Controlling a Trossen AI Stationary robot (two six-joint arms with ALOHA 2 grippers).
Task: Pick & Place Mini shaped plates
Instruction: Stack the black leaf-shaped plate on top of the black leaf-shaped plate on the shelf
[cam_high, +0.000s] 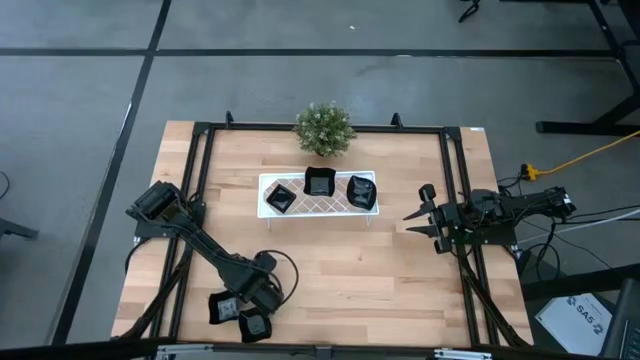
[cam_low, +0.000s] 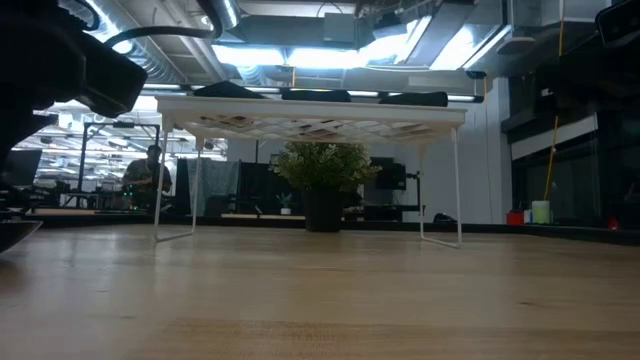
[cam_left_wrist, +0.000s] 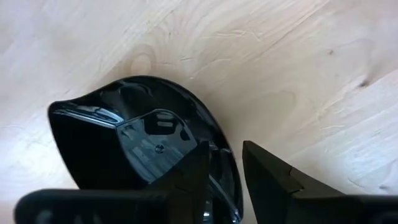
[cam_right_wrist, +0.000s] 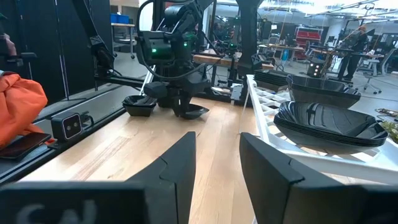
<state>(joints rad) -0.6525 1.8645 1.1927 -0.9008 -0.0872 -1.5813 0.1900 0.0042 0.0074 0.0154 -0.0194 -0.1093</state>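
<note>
The left hand (cam_high: 258, 282) is down at the counter's (cam_high: 330, 270) near edge, its fingers (cam_left_wrist: 186, 180) straddling the rim of a mini black plate (cam_left_wrist: 137, 137), not visibly clamped. Another plate (cam_high: 222, 308) lies just beside. Three sit on the white tray (cam_high: 268, 205). The right hand (cam_high: 415, 218) hovers released.

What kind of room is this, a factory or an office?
Probably a robotics lab or workshop. A pale wooden table stands inside a black metal frame that carries two dark robot arms, cables trail across the grey concrete floor, and further workbenches with equipment fill the open hall behind.
</note>
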